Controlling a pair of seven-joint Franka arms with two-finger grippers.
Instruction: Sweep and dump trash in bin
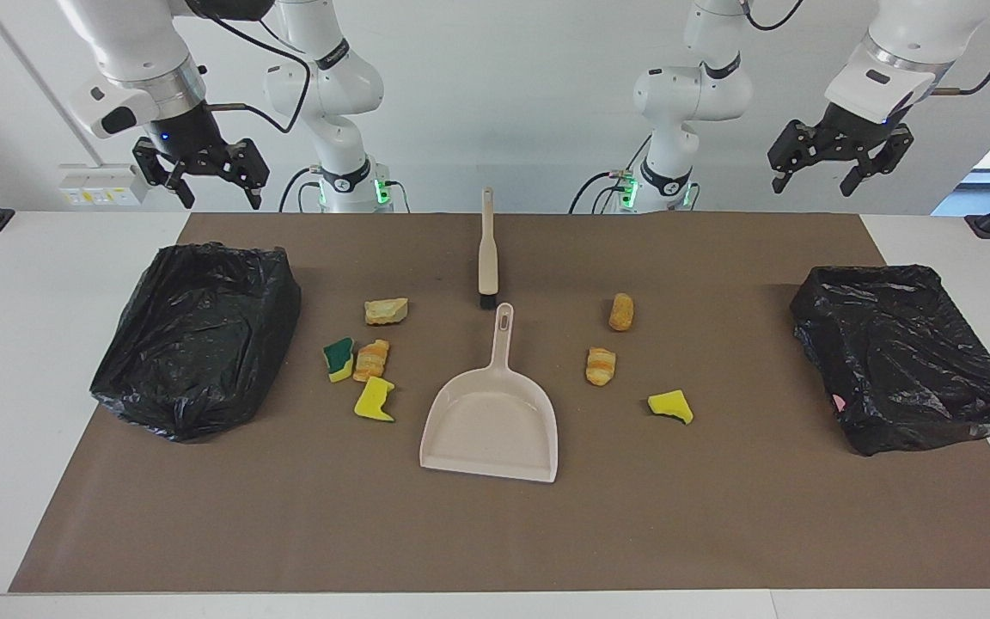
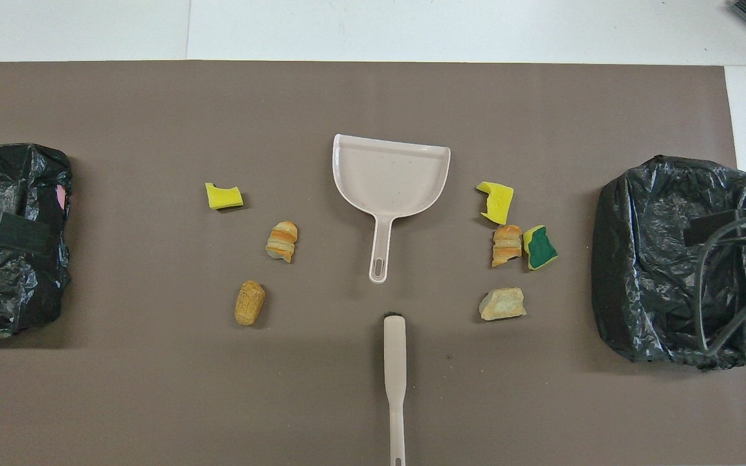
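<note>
Surface: brown mat (image 1: 495, 533) on white table.
Trash (image 1: 600, 366): seven chunks scattered around dustpan (image 1: 490, 430).
Bins (image 1: 194, 340): contents hidden by black liners.
Left gripper (image 1: 813, 176): raised, open, empty.
Right gripper (image 1: 218, 193): likewise.

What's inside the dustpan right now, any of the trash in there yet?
Nothing. The dustpan is bare inside, its whole pan open to view in both cameras. All seven trash pieces lie on the brown mat beside it. Whatever is under the pan is covered.
</note>
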